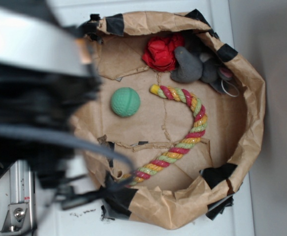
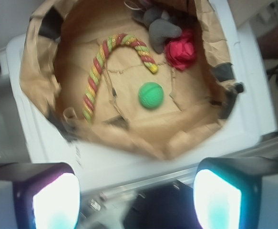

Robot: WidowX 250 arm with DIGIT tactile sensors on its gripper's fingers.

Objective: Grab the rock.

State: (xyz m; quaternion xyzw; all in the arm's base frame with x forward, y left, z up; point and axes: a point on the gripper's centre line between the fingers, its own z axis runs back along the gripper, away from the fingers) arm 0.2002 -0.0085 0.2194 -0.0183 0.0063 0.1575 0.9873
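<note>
The rock [image 1: 187, 66] is a dark grey rounded lump at the far side of the brown paper-lined basin [image 1: 251, 113], touching the red ruffled bundle [image 1: 162, 51]. In the wrist view the rock [image 2: 162, 31] lies near the top, well away from my gripper [image 2: 136, 191]. The gripper hangs high above and outside the basin's near rim, open, with nothing between its pale pads [image 2: 55, 200]. In the exterior view only my blurred dark arm [image 1: 35, 98] shows at the left; the jaws are hidden there.
A green dimpled ball [image 1: 125, 102] sits mid-basin. A red, yellow and green rope [image 1: 182, 132] curves across the right half. More grey items [image 1: 211, 70] with a wire loop lie beside the rock. Crumpled paper walls [image 2: 43, 71] with black tape patches ring everything.
</note>
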